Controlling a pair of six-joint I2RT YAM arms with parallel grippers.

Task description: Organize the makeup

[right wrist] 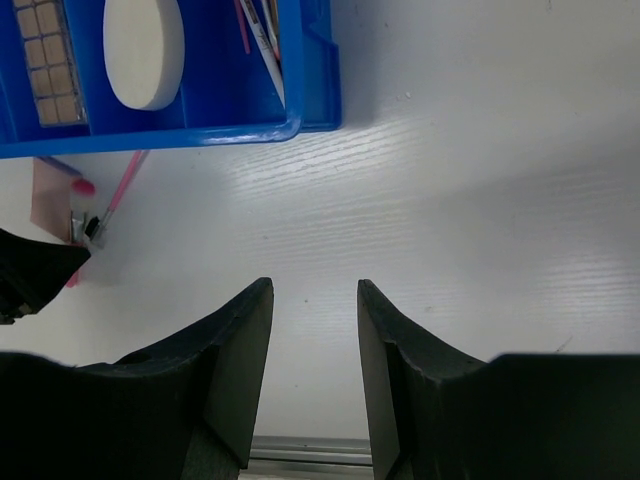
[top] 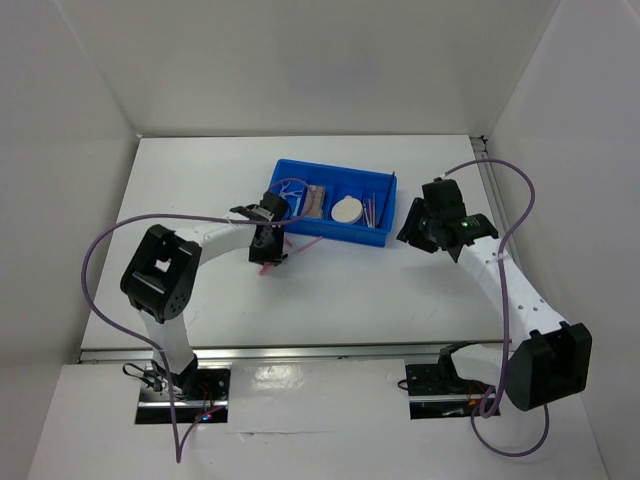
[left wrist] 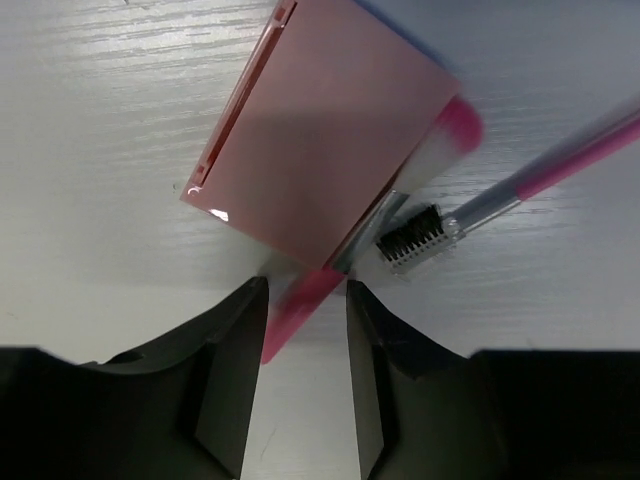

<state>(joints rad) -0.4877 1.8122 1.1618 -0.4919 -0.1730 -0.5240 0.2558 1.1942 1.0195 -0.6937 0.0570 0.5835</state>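
Pink fills part of what we see from the left wrist: the pink square pad (left wrist: 320, 120) lies flat on the white surface (left wrist: 90, 200), just ahead of the left hand (left wrist: 305, 300). Along the pad's right edge, and partly under it, runs a thin pink stick (left wrist: 295, 315) with a pale grey stretch further along. Its near end lies slantwise between the left hand's two fingers. Those fingers stand roughly half apart, one on each side of the stick, and we cannot tell whether they press on it or merely flank it. Just right of the stick lies the black brush (left wrist: 410, 243), its short dark bristles close to the stick and its pink handle running away to the upper right.

From above, we see this group on the surface just beside the near left corner of the blue tray (top: 350, 236), outside it. Inside the tray, the cream round puff (top: 348, 210) sits in a middle compartment. The brown-pink palette (top: 318, 202) is in the compartment to its left, and more thin sticks (top: 372, 210) lie in the one at the right end.

The right hand (right wrist: 313, 290) hovers over bare surface near the tray's right end. Its fingers are partly apart with nothing between them.
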